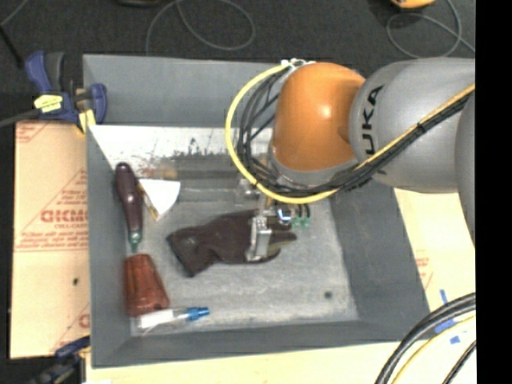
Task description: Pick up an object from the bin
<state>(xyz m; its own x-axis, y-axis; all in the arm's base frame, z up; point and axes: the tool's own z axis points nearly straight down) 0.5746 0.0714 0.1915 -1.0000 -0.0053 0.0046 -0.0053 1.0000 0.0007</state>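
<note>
Above dark cloth (210, 245), arm (416, 126) lettered "UKA"

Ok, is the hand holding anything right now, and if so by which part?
It cannot be told. The hand is down at the right end of the dark brown cloth-like thing, which lies flat, but no grip can be confirmed.

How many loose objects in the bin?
5: dark tool and white paper at left, brown cloth centre under gripper, red-brown ribbed piece and blue-capped pen lower left. The arm may hide more.
</note>
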